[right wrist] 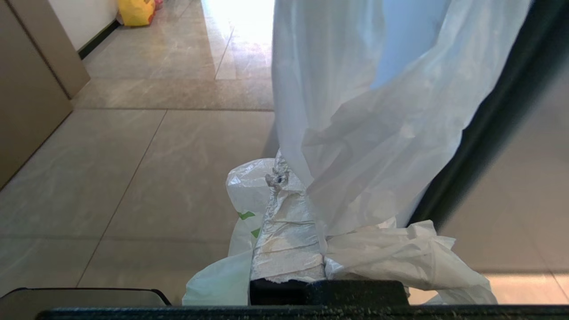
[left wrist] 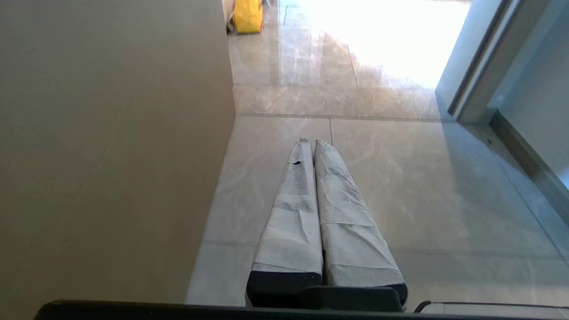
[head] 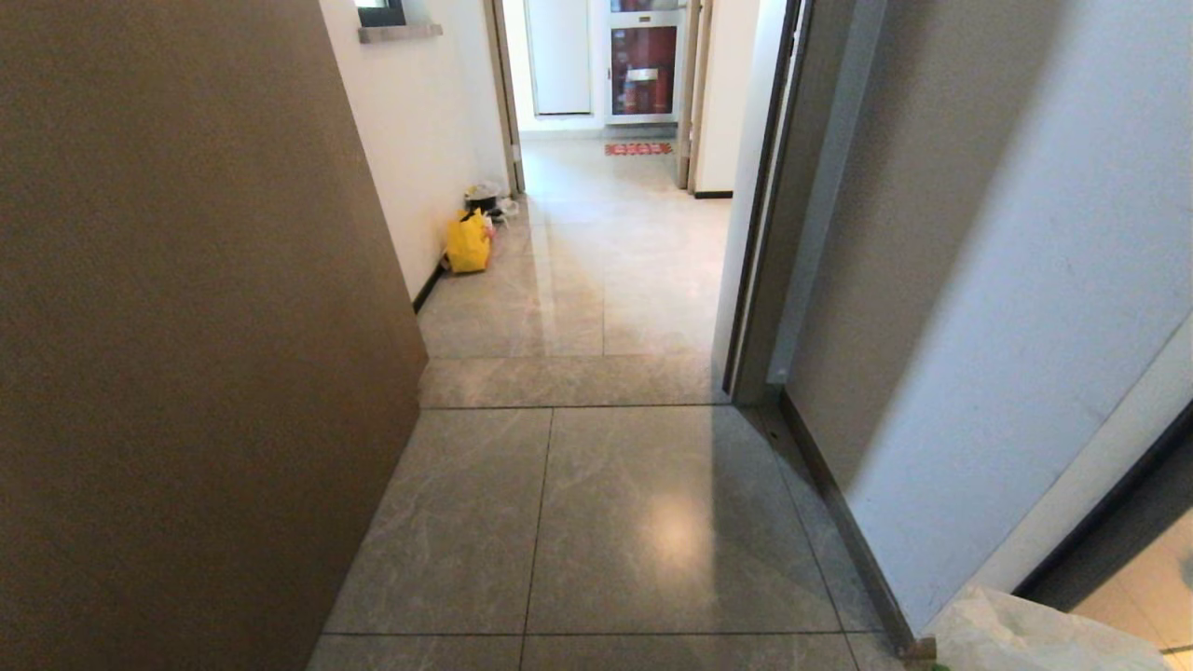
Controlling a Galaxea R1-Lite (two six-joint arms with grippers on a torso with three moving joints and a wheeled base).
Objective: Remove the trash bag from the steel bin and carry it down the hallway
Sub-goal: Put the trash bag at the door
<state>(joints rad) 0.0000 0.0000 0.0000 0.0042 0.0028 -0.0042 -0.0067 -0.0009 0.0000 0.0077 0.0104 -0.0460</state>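
Home hallway [head: 596,522]: grey tiles, white walls, brown door [head: 186,326].

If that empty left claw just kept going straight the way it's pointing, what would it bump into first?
Probably nothing close. The left gripper, fingers shut and empty, points over bare floor tiles down the hallway. The brown panel runs alongside, and the yellow bag sits off-line by the wall. Depth is uncertain.

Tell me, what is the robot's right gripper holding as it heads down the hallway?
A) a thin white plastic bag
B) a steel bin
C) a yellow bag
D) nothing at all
A: in the right wrist view the right gripper is shut on the white bag, which drapes over and around its fingers; the yellow bag sits far ahead on the floor by the wall.
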